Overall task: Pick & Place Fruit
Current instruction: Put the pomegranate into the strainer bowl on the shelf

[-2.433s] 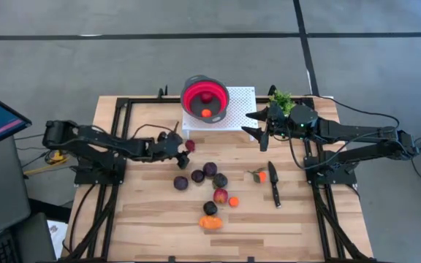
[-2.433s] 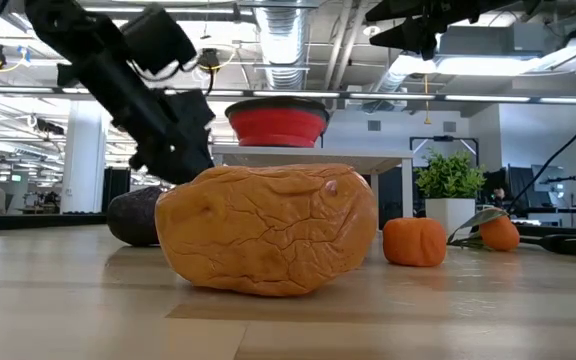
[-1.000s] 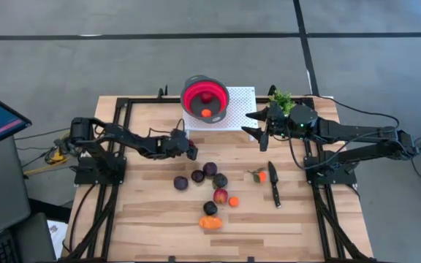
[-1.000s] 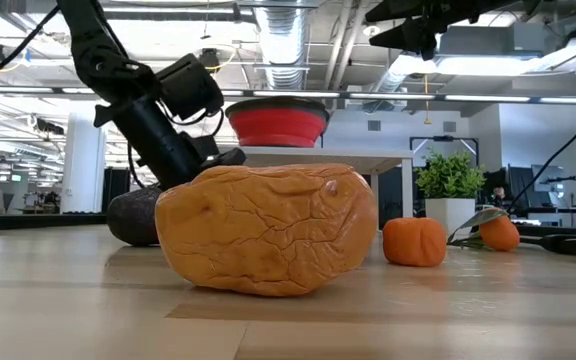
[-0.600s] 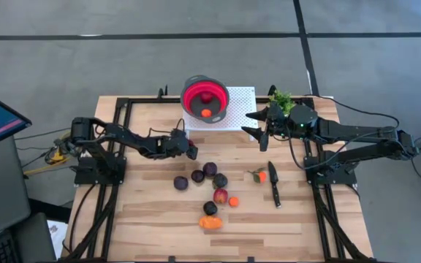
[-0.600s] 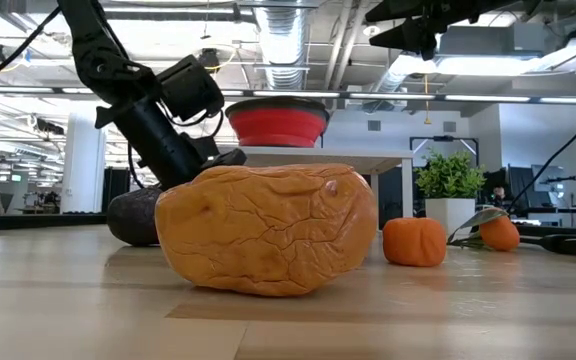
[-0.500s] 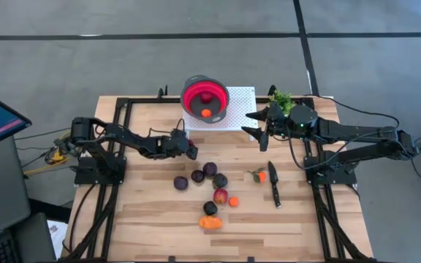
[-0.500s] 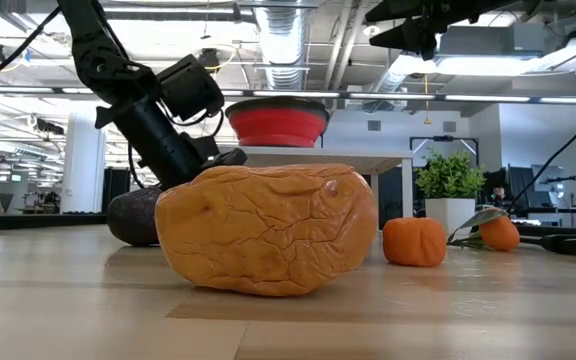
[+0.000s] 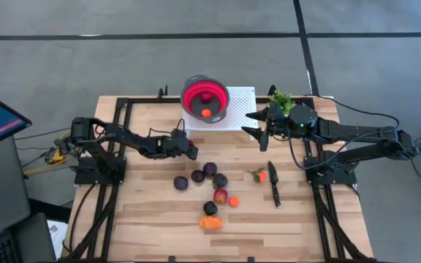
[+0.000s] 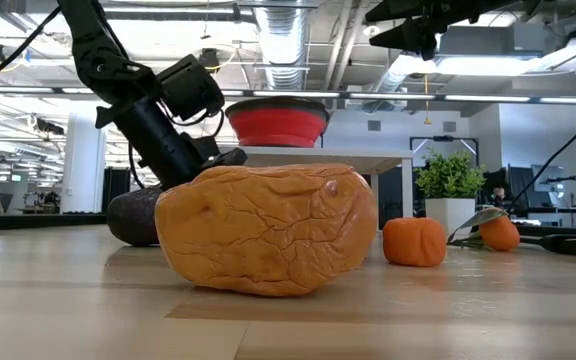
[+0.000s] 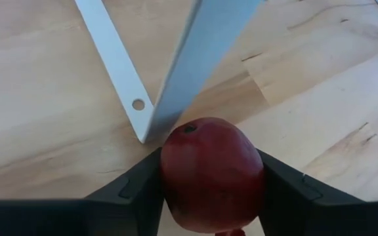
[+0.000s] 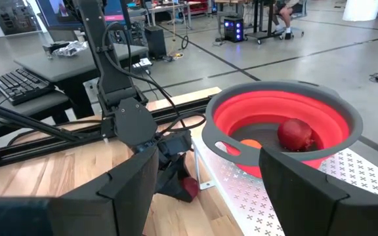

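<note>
My left gripper (image 9: 191, 150) is shut on a dark red fruit (image 11: 212, 172) just in front of the white stand, behind the fruit pile. On the table lie several dark plums (image 9: 210, 169), a red-yellow ball (image 9: 221, 196), a small orange (image 9: 234, 201), a larger orange piece (image 9: 210, 222) that fills the low view (image 10: 266, 228), and an orange with a leaf (image 9: 259, 175). My right gripper (image 9: 259, 126) hangs open right of the red bowl (image 9: 205, 98), which holds a red fruit (image 12: 296, 133) and an orange. My left gripper pinches the dark red fruit by its two sides (image 11: 170, 164), one finger (image 11: 136, 190) on each side. The fingers come from the table's left, slanting down. Whether the fruit rests on the wood or hangs just above it, I cannot tell.
The bowl sits on a white perforated stand (image 9: 241, 109), whose leg (image 11: 202, 59) stands right ahead of the held fruit. A black-handled knife (image 9: 274, 184) lies right of the fruit. A small green plant (image 9: 281, 98) stands at the far edge. Black frame rails run along both sides.
Over the last couple of seconds my left arm has stretched toward the table's right and sunk lower, bringing its gripper onto the red fruit. Within the last second my right arm and all the fruit have kept still.
</note>
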Available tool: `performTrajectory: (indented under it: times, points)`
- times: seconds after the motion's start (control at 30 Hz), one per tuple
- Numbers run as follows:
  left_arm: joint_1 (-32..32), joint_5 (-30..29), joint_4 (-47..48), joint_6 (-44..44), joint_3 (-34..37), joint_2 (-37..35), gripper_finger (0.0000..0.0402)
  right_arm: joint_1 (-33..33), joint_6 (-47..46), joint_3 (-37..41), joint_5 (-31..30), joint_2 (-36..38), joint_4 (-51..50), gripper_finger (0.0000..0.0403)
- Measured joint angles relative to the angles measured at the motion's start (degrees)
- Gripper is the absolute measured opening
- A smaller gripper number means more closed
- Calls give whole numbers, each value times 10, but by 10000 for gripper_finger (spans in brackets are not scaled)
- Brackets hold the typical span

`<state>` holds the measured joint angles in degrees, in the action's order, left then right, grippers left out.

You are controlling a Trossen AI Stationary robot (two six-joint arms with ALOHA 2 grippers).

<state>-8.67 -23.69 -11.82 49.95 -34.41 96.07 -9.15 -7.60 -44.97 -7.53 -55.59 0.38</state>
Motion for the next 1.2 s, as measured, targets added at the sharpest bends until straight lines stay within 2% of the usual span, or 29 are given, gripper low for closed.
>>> performTrajectory:
  times: [0.23, 0.5, 0.57, 0.67, 0.9, 1.1, 1.2]
  points:
    - [0, 65, 4, -26, 0, -11, 188, 0, 0, 0, 0, 0, 0, 260]
    - [2, 272, 3, -193, 0, -107, 185, 0, 0, 0, 0, 0, 0, 260]
    - [6, 293, 3, -222, 0, -143, 188, 0, 0, 0, 0, 0, 0, 260]
    - [8, 295, -10, -245, 0, -198, 191, 0, 0, 0, 0, 0, 0, 260]
    - [8, 250, -104, -302, 0, -308, 188, 0, 0, 0, 0, 0, 0, 260]
    - [1, 225, -203, -390, 0, -350, 192, 0, 0, 0, 0, 0, 0, 260]
    - [-16, 190, -231, -421, 0, -353, 189, 0, 0, 0, 0, 0, 0, 260]
